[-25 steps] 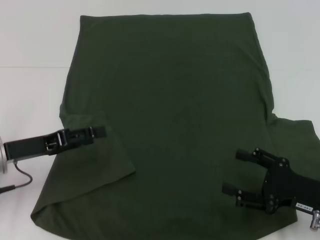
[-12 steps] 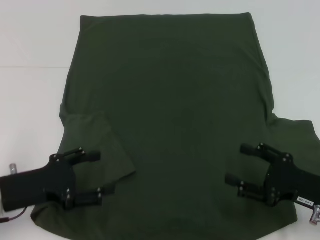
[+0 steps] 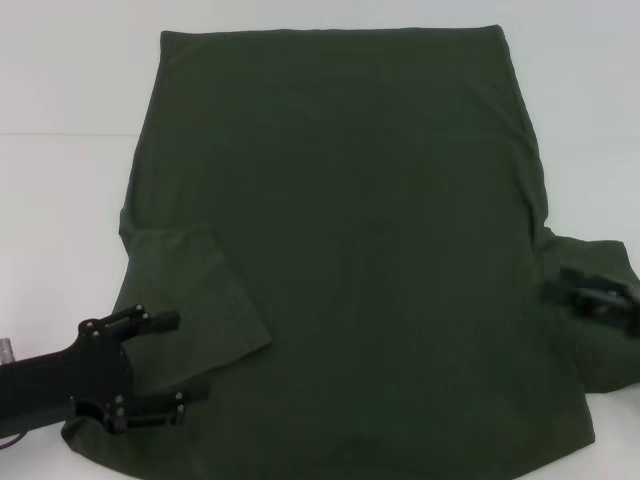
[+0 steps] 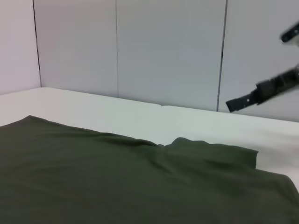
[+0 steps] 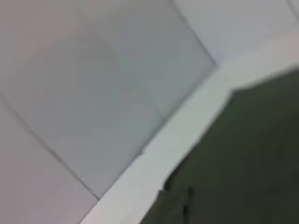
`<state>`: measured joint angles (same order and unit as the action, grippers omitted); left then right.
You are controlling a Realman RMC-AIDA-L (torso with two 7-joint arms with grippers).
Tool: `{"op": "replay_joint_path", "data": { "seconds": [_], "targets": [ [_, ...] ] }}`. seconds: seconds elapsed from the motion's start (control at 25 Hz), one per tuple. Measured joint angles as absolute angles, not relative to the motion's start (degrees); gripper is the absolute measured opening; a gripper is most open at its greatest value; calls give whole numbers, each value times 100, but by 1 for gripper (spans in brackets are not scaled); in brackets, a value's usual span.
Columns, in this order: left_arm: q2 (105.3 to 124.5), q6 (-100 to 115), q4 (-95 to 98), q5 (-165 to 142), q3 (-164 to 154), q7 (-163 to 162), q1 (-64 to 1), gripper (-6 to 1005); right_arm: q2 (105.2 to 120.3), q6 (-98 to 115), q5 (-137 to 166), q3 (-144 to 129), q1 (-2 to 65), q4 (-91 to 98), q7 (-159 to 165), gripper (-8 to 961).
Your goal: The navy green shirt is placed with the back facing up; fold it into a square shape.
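Olive-green, the navy green shirt (image 3: 340, 250) lay nearly flat on the white tabletop (image 3: 60, 200), only its left sleeve folded in, with the left gripper (image 3: 168, 357) wide-jawed and empty beside it, while the right gripper (image 3: 595, 295) hung over the unfolded right sleeve, its jaws wide open.

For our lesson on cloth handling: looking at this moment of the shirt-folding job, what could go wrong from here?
1. The left gripper is open over the already folded-in left sleeve; a careless pinch or drag could pull that fold out.
2. The right gripper sits over the right sleeve, still spread out; a shallow grasp might slip off.
3. The navy green shirt is large and limp, so uneven pulls could skew the square.
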<state>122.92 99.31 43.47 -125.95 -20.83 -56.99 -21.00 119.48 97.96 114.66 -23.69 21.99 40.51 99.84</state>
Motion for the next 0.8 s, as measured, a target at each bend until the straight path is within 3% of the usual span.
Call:
{"op": "replay_joint_path", "data": {
  "seconds": [0.2,0.52,0.8],
  "targets": [
    [12282,9996,4423,-12619,-2116,-5695,-2110,896,11806,10189,11836,-2299,2095,5262,12522,911],
    [12285,10000,4487,-12622,-2206,-5683,-2096,897,11207,10212,13008,-2167,2169,5530,14739,907],
    [12289,10007,4500,-12622,-2200,-5678,-2091,896,11149,9932,13539,-1738,2070,5310,14823,907]
  ]
}}
